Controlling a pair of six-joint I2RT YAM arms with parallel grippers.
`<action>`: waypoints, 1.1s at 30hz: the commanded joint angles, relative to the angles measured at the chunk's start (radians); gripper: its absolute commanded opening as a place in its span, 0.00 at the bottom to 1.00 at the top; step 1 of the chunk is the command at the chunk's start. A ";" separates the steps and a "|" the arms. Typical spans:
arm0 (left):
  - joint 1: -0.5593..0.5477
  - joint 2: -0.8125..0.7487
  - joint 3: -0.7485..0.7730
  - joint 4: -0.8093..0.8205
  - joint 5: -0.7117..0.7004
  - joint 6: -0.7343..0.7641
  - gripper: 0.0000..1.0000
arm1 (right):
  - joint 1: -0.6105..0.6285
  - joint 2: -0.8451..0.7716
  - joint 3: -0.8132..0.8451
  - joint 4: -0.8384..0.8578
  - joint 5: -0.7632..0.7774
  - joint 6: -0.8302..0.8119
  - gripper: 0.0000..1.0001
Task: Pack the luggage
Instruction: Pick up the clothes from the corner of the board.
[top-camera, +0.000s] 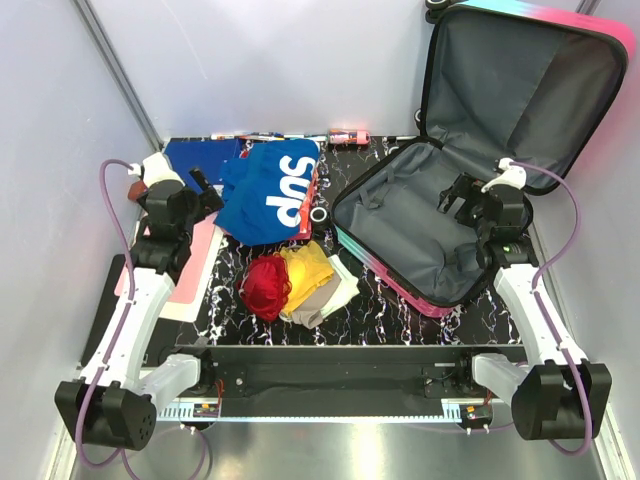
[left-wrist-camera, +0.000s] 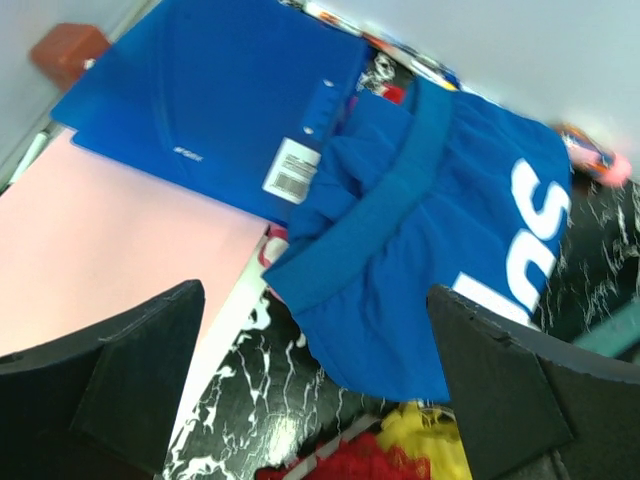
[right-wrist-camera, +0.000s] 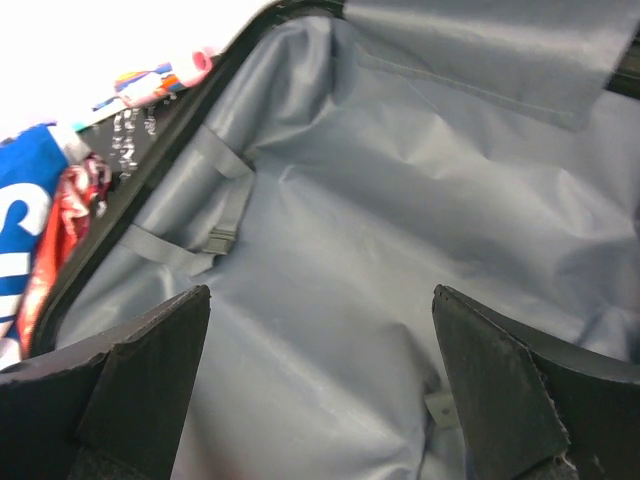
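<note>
Marbled tabletop (top-camera: 370, 315) holds open luggage (top-camera: 400, 220), lid (top-camera: 520, 90) cropped above.

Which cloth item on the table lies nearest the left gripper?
The blue fabric garment with white lettering; the red bundle, yellow cloth and beige cloth lie farther away.

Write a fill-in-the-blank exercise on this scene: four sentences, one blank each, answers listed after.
1. The luggage lies with its lid ____.
2. The white letters on the blue garment spell ____.
3. The bundle just left of the yellow cloth is coloured ____.
4. The right pincer hangs over the luggage's grey ____.

Missing words: open; sup; red; lining.
</note>
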 joint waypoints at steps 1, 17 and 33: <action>-0.004 -0.002 0.107 -0.092 0.146 0.132 0.99 | 0.002 0.026 0.076 0.029 -0.099 0.006 1.00; 0.013 -0.045 0.056 -0.122 0.142 0.241 0.99 | 0.449 0.498 0.513 0.158 -0.193 0.131 1.00; 0.011 -0.012 0.025 -0.100 0.246 0.215 0.99 | 0.528 1.002 0.875 0.158 -0.322 0.308 0.94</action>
